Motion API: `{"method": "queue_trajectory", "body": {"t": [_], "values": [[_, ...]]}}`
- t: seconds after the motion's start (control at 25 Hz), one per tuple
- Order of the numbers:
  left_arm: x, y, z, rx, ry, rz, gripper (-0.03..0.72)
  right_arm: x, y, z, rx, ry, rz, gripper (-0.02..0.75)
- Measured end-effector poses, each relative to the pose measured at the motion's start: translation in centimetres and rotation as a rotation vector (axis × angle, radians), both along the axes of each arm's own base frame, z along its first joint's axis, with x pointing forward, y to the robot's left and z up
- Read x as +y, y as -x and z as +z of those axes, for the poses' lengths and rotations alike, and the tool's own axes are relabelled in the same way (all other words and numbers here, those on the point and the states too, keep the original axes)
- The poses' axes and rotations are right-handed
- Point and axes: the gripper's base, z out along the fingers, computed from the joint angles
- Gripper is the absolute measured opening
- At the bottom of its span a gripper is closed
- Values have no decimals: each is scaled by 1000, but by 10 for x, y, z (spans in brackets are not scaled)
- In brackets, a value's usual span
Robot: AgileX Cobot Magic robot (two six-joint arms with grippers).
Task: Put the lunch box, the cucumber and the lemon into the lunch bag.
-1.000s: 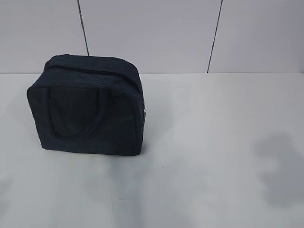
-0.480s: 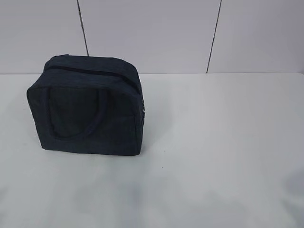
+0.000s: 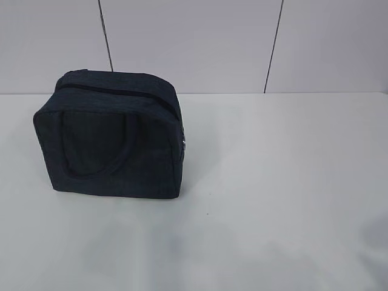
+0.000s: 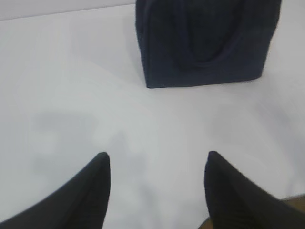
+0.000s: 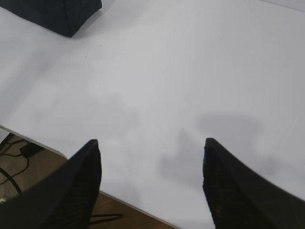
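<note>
The dark navy lunch bag (image 3: pixel 112 138) stands upright on the left of the white table, its zipper shut along the top and its silver pull (image 3: pixel 184 143) hanging at the right end. It also shows in the left wrist view (image 4: pixel 205 43) and as a corner in the right wrist view (image 5: pixel 62 14). The lunch box, the cucumber and the lemon are out of view. My left gripper (image 4: pixel 156 157) is open and empty above the table, short of the bag. My right gripper (image 5: pixel 151 143) is open and empty above the table's near edge.
The white table (image 3: pixel 279 182) runs back to a grey panelled wall (image 3: pixel 194 42). In the right wrist view the table's near edge (image 5: pixel 47 145) shows, with floor and cables (image 5: pixel 19 152) below it.
The arm shadows on the table's front have faded and slid off toward the near edge. The bag has not moved.
</note>
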Motion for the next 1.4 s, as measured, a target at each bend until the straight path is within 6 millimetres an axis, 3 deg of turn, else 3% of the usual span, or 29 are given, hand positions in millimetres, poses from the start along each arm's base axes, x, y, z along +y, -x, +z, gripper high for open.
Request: {"method": "queue_trajectory", "body": {"t": [0.28,1.4], "values": [[9,-2,-3,22,37,132,445,-1,0,0,-1,-4,-15,512],[8,-2,-2,20,56,126,433,-6,-2,1,-5,-23,-142,512]]}}
